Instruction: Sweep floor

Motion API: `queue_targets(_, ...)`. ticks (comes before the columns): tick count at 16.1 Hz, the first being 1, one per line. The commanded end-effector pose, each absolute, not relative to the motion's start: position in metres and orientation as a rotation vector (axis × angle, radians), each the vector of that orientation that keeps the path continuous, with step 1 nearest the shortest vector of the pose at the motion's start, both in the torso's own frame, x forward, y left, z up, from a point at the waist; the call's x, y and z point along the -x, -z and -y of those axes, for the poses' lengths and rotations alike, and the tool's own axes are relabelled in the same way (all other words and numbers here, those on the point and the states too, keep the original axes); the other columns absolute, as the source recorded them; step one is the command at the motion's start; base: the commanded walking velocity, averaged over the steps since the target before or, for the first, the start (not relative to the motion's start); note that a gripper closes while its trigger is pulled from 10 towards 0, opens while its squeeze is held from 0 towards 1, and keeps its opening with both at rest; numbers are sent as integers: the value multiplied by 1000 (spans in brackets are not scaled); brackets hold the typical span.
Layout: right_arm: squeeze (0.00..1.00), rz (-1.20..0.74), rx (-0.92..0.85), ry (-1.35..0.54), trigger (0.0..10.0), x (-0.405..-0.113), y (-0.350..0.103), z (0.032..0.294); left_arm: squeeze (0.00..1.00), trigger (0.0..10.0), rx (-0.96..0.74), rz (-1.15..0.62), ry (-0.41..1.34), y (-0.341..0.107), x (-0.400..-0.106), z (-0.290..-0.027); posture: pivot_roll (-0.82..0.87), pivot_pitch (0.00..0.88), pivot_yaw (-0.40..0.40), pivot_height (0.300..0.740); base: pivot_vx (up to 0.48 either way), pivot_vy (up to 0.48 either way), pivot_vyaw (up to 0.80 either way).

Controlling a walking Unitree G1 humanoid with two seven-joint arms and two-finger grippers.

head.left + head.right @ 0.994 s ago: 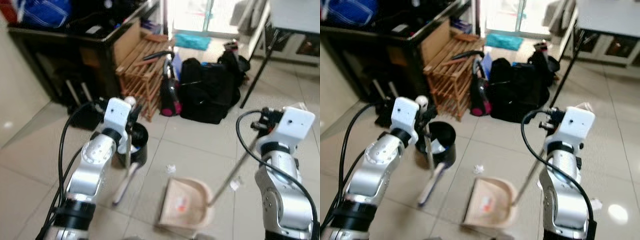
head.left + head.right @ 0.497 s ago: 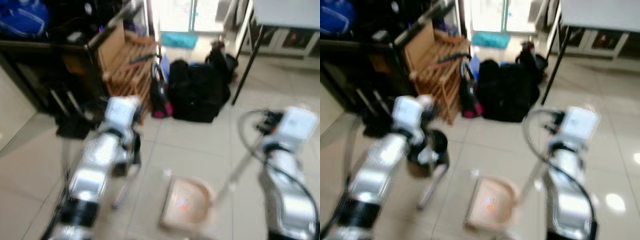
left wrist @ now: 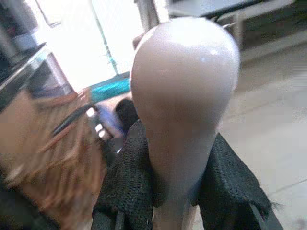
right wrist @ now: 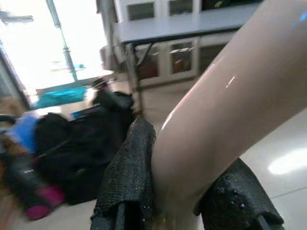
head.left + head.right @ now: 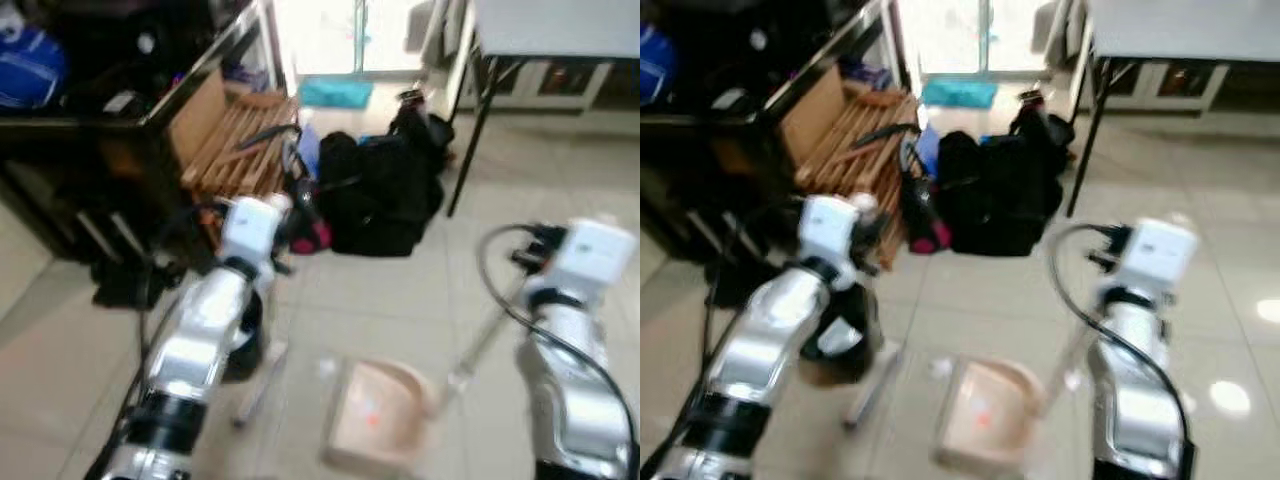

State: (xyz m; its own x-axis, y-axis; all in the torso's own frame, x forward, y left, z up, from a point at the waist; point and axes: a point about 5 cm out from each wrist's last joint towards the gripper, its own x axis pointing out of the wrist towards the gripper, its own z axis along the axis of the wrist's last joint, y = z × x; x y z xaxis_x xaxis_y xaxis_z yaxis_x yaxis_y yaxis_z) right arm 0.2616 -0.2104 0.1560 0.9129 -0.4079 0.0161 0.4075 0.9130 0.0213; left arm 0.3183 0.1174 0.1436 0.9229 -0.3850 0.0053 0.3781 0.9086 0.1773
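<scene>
My left gripper [image 3: 170, 191] is shut on the pale broom handle [image 3: 184, 96], just below its rounded top knob. The broom's pale brush head [image 5: 256, 384] rests on the tiles beside my left arm. Over on the right, my right gripper [image 4: 177, 206] is shut on the pale dustpan handle [image 5: 482, 343], which slants down to the pinkish dustpan [image 5: 375, 420] lying on the floor between my arms. A small white paper scrap [image 5: 325, 366] lies on the tile just off the dustpan's left far corner.
A black bin [image 5: 243, 345] stands by my left arm. Ahead sit black bags [image 5: 380, 195], a red-and-black vacuum [image 5: 310, 235], a wooden rack [image 5: 235, 150] and a dark table [image 5: 120, 100]. A grey table [image 5: 550, 30] on black legs stands far right.
The camera has moved, blurring the views; the scrap and the bin now lie nearer to me. Both grippers keep their hold on broom and dustpan.
</scene>
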Motion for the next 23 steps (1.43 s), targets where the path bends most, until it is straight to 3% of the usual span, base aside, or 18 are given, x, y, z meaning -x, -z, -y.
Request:
queue_targets(1, 0, 57, -23, 398, 10000, -263, -163, 203, 0, 10000, -196, 75, 368, -150, -320, -127, -20, 85, 59, 740, 319, 0, 0)
queue_targets(16, 0, 48, -32, 402, 10000, -258, -157, 202, 0, 10000, -195, 53, 387, -142, -314, -124, -23, 102, 68, 740, 316, 0, 0)
queue_targets(23, 0, 88, -14, 374, 10000, -264, -158, 195, 0, 10000, -176, 47, 360, -138, -319, -121, -44, 120, 51, 740, 0, 0, 0)
